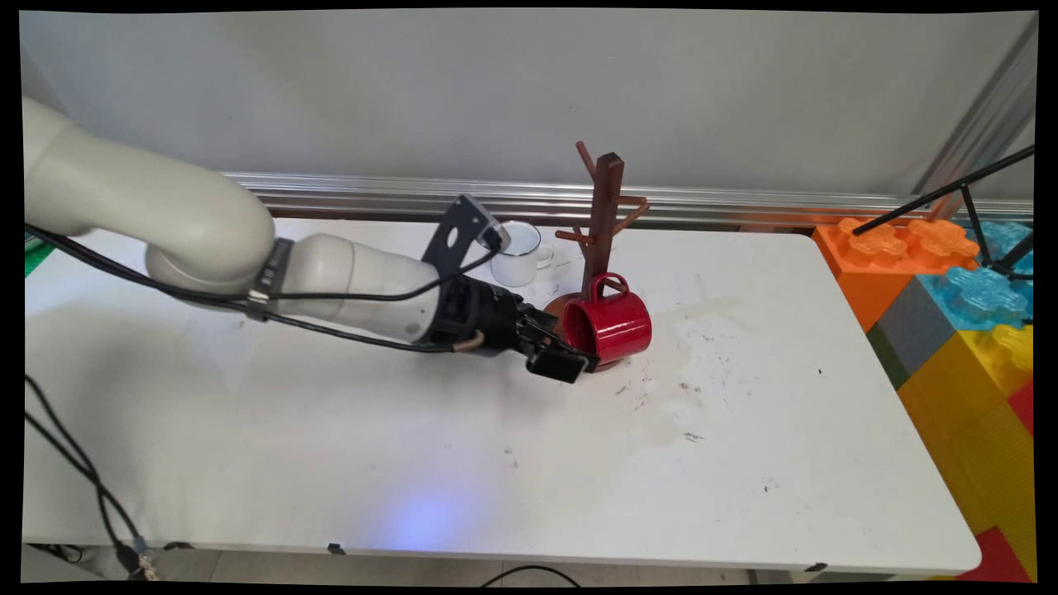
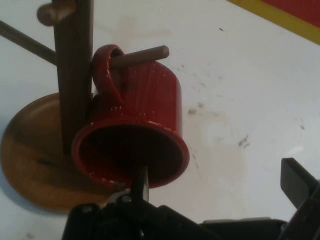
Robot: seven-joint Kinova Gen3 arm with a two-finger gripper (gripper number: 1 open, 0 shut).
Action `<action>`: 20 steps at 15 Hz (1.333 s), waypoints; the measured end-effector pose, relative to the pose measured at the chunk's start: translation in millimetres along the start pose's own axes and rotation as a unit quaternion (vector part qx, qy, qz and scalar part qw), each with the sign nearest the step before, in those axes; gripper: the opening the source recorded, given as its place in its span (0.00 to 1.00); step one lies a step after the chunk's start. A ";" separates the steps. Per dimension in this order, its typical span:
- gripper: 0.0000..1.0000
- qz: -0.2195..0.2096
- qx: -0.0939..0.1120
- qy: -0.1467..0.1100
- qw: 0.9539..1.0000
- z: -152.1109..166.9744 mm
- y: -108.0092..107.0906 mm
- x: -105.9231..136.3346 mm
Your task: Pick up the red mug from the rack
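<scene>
The hand (image 1: 570,351) is spread open just off the rim of the red mug (image 1: 610,327), which hangs by its handle on a low peg of the wooden mug tree (image 1: 602,219) mid-worktop (image 1: 744,430), a white enamel mug (image 1: 518,253) standing behind it.

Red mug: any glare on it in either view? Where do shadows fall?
Main view: pale highlight streaks run along the red mug's glossy side, and the arm throws a soft grey shadow on the table at the left. Hand view: small glints dot the mug's rim, its inside is dark, and a faint shadow edges the wooden stand's base.
</scene>
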 end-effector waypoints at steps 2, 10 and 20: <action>1.00 -0.012 0.000 0.009 1.000 11.6 1.4 -5.0; 1.00 -0.047 -0.005 0.047 0.998 42.0 3.7 -17.2; 1.00 -0.066 -0.019 0.077 0.995 66.5 7.1 -25.5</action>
